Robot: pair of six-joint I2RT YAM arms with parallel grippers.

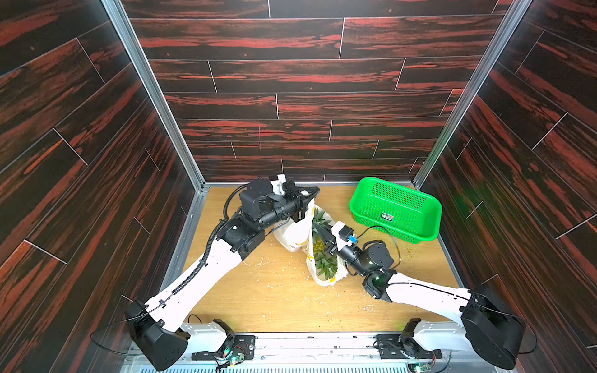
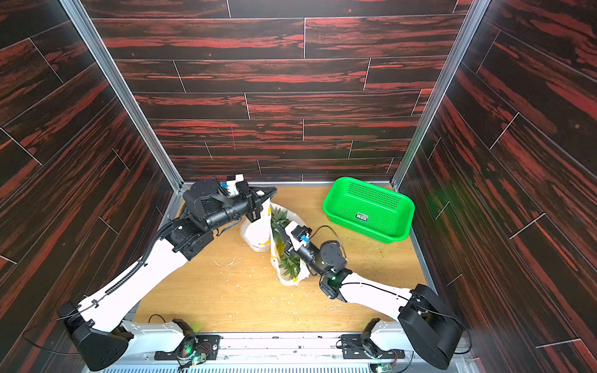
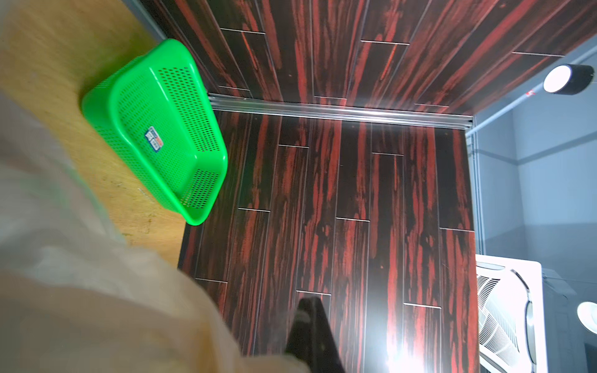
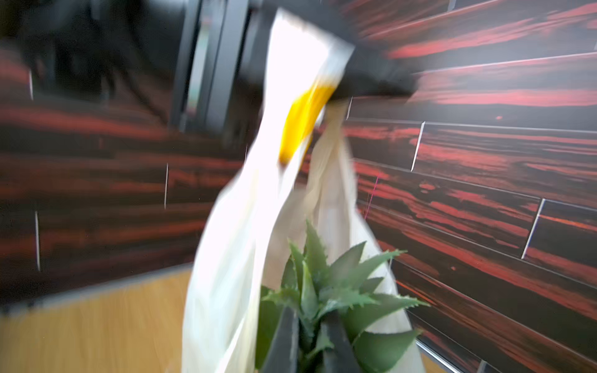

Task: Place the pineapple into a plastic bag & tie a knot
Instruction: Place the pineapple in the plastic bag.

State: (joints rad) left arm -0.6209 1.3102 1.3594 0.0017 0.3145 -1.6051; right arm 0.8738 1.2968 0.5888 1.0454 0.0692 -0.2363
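The white plastic bag (image 1: 294, 235) (image 2: 255, 232) with yellow banana prints hangs over the middle of the wooden table. My left gripper (image 1: 311, 193) (image 2: 269, 193) (image 3: 308, 310) is shut on its upper edge, near the back wall. The pineapple (image 1: 319, 219) (image 2: 278, 219) sits in the bag's open mouth, green leaves and some yellow body showing. My right gripper (image 1: 318, 230) (image 2: 277, 231) (image 4: 308, 323) reaches into the mouth and is shut on the crown leaves (image 4: 339, 284). Blurred bag plastic (image 3: 97, 306) (image 4: 232, 242) fills part of both wrist views. No knot shows in any view.
A green perforated basket (image 1: 395, 200) (image 2: 368, 206) (image 3: 155, 129) stands at the back right of the table, close to the right wall. Small white shreds (image 1: 268, 261) lie scattered on the wood. Dark red panelled walls close in the back and both sides.
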